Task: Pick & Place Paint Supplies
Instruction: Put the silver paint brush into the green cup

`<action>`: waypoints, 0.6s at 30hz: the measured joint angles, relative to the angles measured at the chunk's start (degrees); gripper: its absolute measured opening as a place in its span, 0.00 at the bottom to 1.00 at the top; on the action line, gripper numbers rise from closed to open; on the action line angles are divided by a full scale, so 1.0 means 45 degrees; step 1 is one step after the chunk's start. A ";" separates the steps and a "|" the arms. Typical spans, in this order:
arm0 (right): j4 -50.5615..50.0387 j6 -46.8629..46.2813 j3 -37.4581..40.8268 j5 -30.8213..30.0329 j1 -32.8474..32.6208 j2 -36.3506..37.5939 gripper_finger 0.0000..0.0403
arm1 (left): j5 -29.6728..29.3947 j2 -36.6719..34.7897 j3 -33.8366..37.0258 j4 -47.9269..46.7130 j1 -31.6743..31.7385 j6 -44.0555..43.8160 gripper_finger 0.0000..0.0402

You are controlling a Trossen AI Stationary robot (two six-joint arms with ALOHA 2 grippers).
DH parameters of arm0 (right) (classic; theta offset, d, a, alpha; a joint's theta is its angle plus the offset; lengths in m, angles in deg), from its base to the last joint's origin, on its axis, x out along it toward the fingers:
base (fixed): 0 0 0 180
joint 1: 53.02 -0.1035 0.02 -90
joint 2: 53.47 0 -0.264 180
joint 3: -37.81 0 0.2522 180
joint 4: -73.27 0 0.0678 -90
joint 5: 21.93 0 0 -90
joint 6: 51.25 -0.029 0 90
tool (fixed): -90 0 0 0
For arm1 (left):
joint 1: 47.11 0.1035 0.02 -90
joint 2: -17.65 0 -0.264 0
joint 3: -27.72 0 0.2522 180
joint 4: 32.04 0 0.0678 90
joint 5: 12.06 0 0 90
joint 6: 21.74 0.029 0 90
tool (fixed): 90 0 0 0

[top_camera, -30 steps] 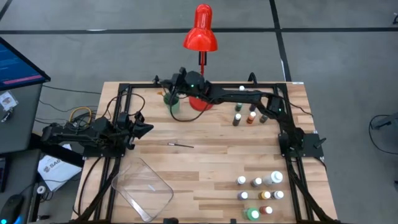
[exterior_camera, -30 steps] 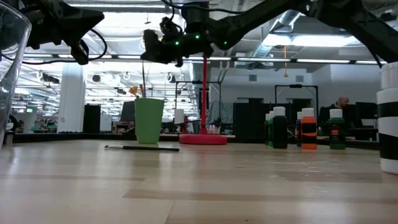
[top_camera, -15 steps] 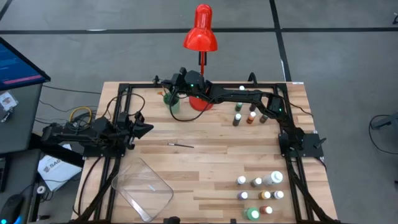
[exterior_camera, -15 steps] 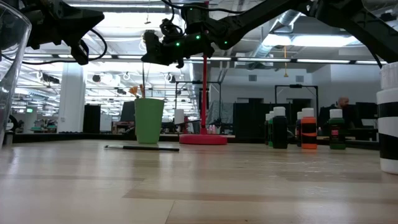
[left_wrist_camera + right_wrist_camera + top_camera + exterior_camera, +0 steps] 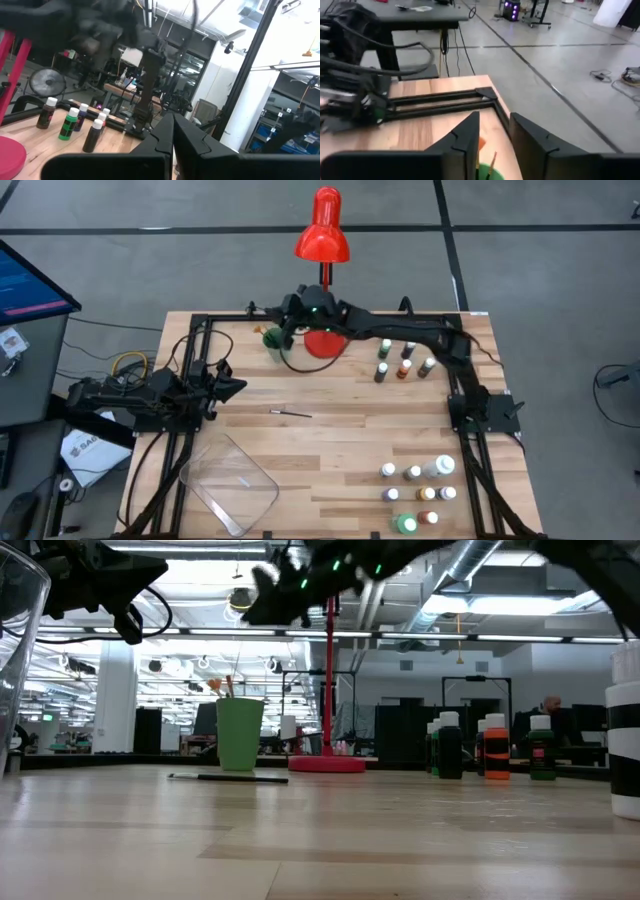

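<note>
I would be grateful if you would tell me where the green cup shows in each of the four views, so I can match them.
High view: the green cup stands at the table's far edge, just left of the red lamp's base.
Low view: it stands left of centre, left of that base, with brush handles rising from it.
Left wrist view: not in it.
Right wrist view: only its rim shows, at the picture's bottom.
Shared landmark: the red lamp.
</note>
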 joint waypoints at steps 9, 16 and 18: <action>-0.4063 -0.0184 -0.0005 0.0009 -0.1358 0.2326 0.32 | 0.0015 -0.0003 -0.0001 0.0000 0.0000 0.0000 0.00; -0.5120 -0.1093 0.0010 0.0009 -0.2556 0.2324 0.30 | 0.0049 -0.0003 0.0000 0.0000 -0.0002 -0.0001 0.00; -0.5052 -0.1645 0.0001 0.0009 -0.2880 0.2087 0.30 | 0.0044 -0.0001 -0.0001 0.0000 -0.0001 0.0000 0.00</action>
